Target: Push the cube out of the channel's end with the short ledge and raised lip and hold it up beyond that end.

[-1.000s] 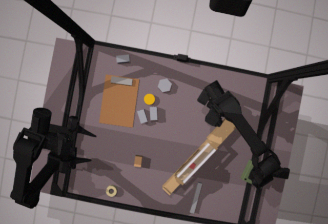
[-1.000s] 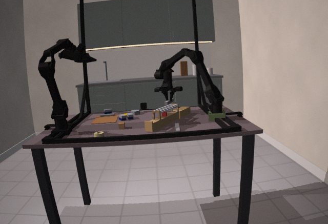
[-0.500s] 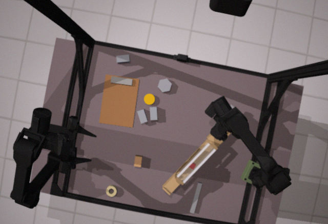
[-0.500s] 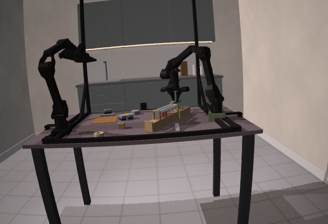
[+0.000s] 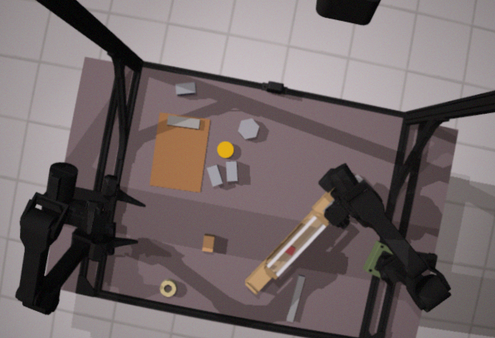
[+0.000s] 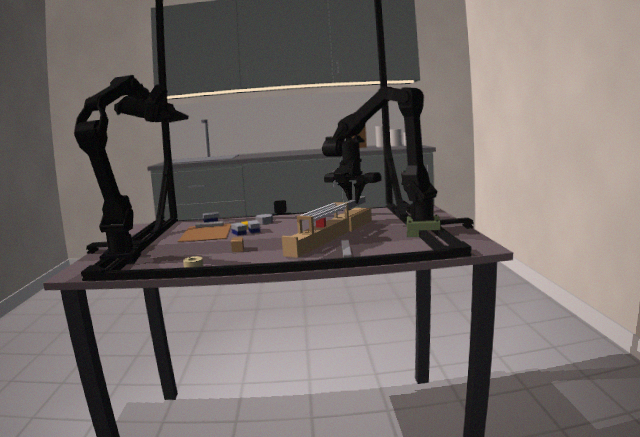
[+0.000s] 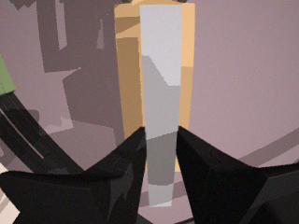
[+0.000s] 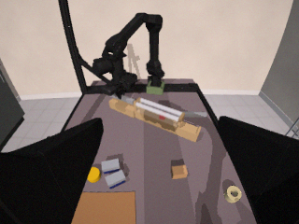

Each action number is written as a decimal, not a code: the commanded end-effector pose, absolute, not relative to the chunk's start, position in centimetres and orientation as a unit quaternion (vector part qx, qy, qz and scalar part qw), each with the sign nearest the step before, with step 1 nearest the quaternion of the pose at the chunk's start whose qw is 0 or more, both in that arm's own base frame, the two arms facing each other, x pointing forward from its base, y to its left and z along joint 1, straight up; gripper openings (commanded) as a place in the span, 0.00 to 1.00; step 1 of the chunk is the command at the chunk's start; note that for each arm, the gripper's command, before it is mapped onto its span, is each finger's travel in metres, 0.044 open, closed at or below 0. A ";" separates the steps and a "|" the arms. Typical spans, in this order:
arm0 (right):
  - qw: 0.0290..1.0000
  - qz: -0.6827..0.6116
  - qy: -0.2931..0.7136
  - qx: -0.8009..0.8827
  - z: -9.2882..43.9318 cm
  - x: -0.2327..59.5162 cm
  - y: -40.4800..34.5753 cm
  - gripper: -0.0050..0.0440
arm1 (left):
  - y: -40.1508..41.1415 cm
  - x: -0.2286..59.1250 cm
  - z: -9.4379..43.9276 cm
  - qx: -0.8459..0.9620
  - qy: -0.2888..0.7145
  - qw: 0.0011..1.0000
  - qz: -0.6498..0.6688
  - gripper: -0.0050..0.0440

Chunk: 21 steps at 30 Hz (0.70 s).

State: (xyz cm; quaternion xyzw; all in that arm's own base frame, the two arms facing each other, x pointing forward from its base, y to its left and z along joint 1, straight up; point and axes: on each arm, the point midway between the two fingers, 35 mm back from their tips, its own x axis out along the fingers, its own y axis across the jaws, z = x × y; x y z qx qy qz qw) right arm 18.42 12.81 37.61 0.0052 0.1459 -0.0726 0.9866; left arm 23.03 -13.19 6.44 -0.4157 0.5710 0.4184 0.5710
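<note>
The tan channel (image 5: pixel 289 244) lies diagonally on the table, with two white rails along its top. The small red cube (image 5: pixel 290 250) sits inside it near the middle and also shows in the exterior view (image 6: pixel 320 222). My left gripper (image 5: pixel 339 206) hovers over the channel's upper-right end, shut on a grey stick (image 7: pixel 161 106). In the left wrist view the stick lines up along the channel (image 7: pixel 156 56), and the fingers are outside the channel. My right gripper (image 5: pixel 134 220) (image 6: pixel 175 114) is open and empty, raised high at the far side of the table.
A second grey bar (image 5: pixel 295 298) lies beside the channel's lower end. An orange mat (image 5: pixel 179 152), yellow disc (image 5: pixel 225 149), grey hexagon (image 5: pixel 248 128), grey blocks (image 5: pixel 223 173), a tan block (image 5: pixel 208 243) and a ring (image 5: pixel 168 291) lie across the table. The black frame rims it.
</note>
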 end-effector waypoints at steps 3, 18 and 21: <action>0.987 -0.074 0.144 0.005 37.7 18.4 12.7 0.92 | -13.1 22.8 6.0 -0.416 0.572 0.572 0.416 0.18; 0.987 -0.074 0.144 0.005 37.7 18.4 12.7 0.92 | -13.1 22.8 4.1 -0.416 0.572 0.572 0.416 0.18; 0.987 -0.074 0.144 0.005 37.7 18.4 12.7 0.92 | -13.0 22.8 4.1 -0.416 0.572 0.572 0.416 0.18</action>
